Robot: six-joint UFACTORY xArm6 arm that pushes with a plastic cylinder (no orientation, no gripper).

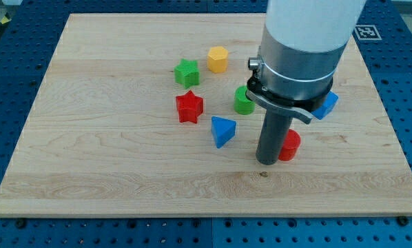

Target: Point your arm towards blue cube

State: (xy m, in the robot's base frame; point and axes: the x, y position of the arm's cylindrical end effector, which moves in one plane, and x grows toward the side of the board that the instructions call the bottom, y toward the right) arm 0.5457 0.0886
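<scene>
The blue cube [326,105] lies at the view's right, partly hidden behind my arm's grey body. My tip [266,162] rests on the board below and to the left of the cube, touching or nearly touching the left side of a red cylinder [289,145]. The red cylinder sits between my tip and the blue cube.
A blue triangular block [222,130] lies left of my tip. A green cylinder-like block [243,101] is partly behind the arm. A red star [189,106], a green star [187,72] and a yellow hexagon [218,59] lie further left and up. The wooden board [89,158] sits on a blue perforated table.
</scene>
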